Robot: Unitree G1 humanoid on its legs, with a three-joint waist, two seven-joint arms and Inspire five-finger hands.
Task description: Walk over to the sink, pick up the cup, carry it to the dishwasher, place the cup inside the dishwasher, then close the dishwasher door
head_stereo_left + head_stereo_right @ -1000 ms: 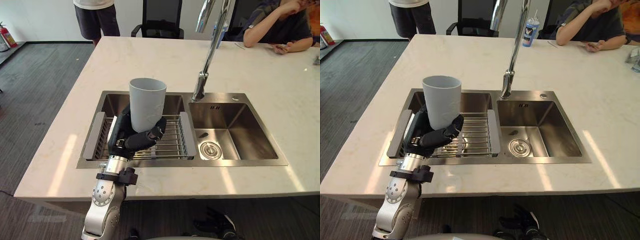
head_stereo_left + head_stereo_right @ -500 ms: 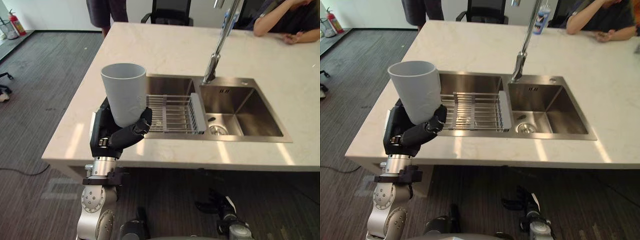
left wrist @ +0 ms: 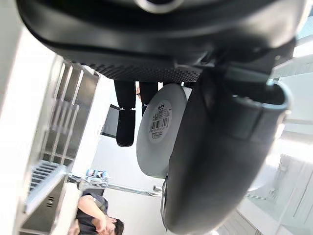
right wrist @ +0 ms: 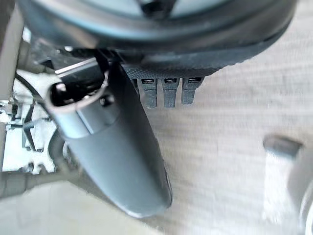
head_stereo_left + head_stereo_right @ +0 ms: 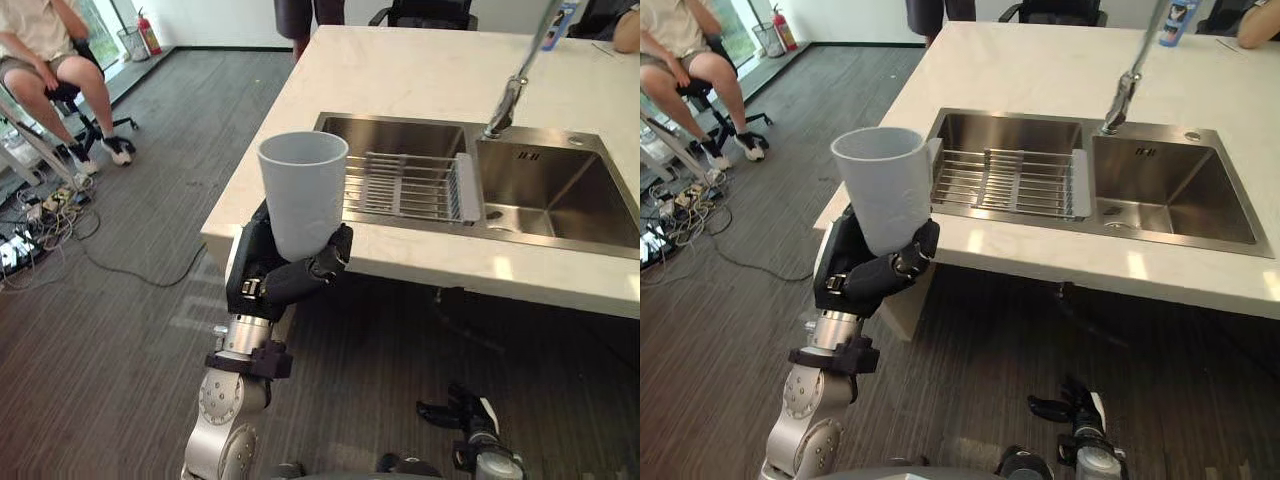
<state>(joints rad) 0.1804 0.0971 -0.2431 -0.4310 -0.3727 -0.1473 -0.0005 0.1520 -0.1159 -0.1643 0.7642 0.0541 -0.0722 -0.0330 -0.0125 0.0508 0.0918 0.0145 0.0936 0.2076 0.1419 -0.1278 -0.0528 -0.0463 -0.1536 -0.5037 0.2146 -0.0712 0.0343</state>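
**Cup gripped in the left hand, clear of the sink**

At the far left, a seated person (image 5: 45, 45) is seen on a chair. A red fire extinguisher (image 5: 148, 30) and a wire bin (image 5: 131, 42) are set against the wall just beyond. The dark striped floor (image 5: 110, 340) is spread between them and the robot.

Left of centre, the grey cup (image 5: 303, 190) is held upright, mouth up, in the left hand (image 5: 270, 280). It is raised over the floor just before the near left corner of the counter (image 5: 400, 70). The cup's lower part is clasped by curled fingers on one side and by the thumb on the other. In the left wrist view the cup's round base, with a printed label stuck to it, is seen pressed between the fingers (image 3: 125, 120) and the thumb (image 3: 215, 161).

Further right, the steel sink (image 5: 560, 190) is set into the pale counter as two basins. A wire rack (image 5: 405, 185) is laid across the left basin. The tap (image 5: 512, 92) is mounted behind the divide between the basins. The legs of a standing person (image 5: 300, 15) are visible at the counter's far side, and a blue drink cup (image 5: 1180, 20) is placed at the far right of the top.

Low at the right, the right hand (image 5: 465, 412) is hung well above the floor. Nothing is held in it, and its fingers appear to be loosely extended, though that is hard to judge at this angle
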